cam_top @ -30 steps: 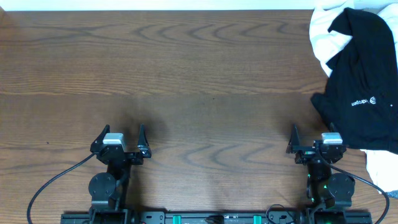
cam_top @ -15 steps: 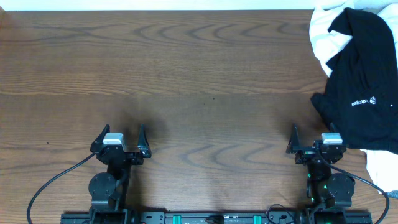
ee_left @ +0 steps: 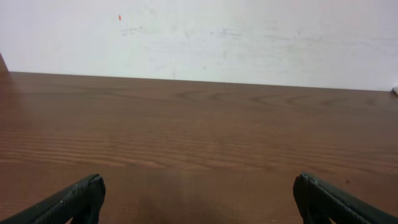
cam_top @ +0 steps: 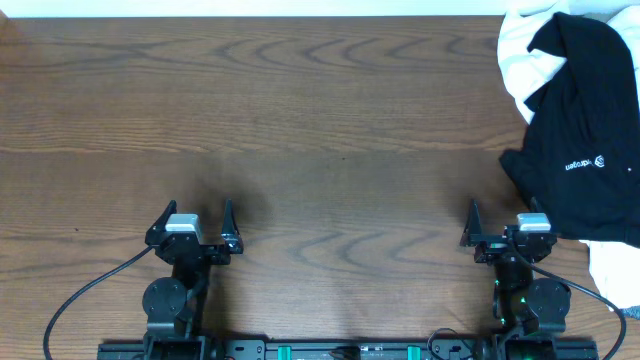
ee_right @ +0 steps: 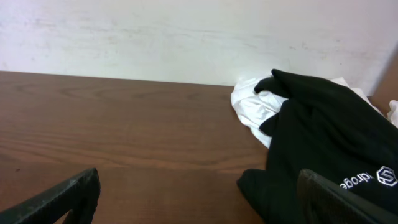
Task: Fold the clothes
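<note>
A crumpled black garment (cam_top: 585, 130) with a small white logo lies at the table's right edge, on top of white clothes (cam_top: 522, 55). It also shows in the right wrist view (ee_right: 329, 143), with the white cloth (ee_right: 252, 109) behind it. My right gripper (cam_top: 503, 222) is open and empty, just in front of the black garment's near corner; in its wrist view (ee_right: 198, 198) the right finger is next to the cloth. My left gripper (cam_top: 194, 222) is open and empty near the front left, over bare wood in its wrist view (ee_left: 199, 199).
The wooden table (cam_top: 300, 120) runs to a white wall (ee_left: 199, 31) at the back. More white cloth (cam_top: 610, 270) hangs at the front right edge. Cables (cam_top: 80, 300) trail from the grippers out to the sides and back toward the front edge.
</note>
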{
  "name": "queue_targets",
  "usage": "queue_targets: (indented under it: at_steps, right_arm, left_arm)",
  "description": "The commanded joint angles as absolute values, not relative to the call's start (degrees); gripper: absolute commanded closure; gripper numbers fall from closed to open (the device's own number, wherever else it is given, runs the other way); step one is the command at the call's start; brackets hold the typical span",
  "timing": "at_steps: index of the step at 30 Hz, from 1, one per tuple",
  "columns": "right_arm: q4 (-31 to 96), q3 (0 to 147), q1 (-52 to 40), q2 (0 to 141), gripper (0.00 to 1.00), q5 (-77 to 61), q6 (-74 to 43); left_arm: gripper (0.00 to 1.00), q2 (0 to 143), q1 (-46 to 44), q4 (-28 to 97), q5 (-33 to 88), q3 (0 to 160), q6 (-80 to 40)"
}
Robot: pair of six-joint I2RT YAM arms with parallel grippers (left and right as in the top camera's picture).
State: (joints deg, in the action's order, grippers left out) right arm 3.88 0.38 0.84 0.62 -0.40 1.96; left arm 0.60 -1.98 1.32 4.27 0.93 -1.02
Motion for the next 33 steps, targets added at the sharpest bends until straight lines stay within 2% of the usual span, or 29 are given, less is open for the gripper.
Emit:
queue_targets:
  at_steps: [1,26,33]
  right_arm:
    - [4.14,0.32,-0.19,0.30,0.01,-0.01,2.42]
    - [4.29,0.73,-0.16,0.30,0.01,-0.47,0.62]
    - [10.31,7.35,-0.16,1.32,0.01,1.61,-0.38]
  left_arm:
    - [0.02,0.23,-2.13,3.62,4.91,0.23,-0.01]
    - [0.02,0.23,-2.11,2.48,6.50,0.27,-0.95]
    - [0.02,0.25,-2.13,5.89,10.11,2.28,-3.73]
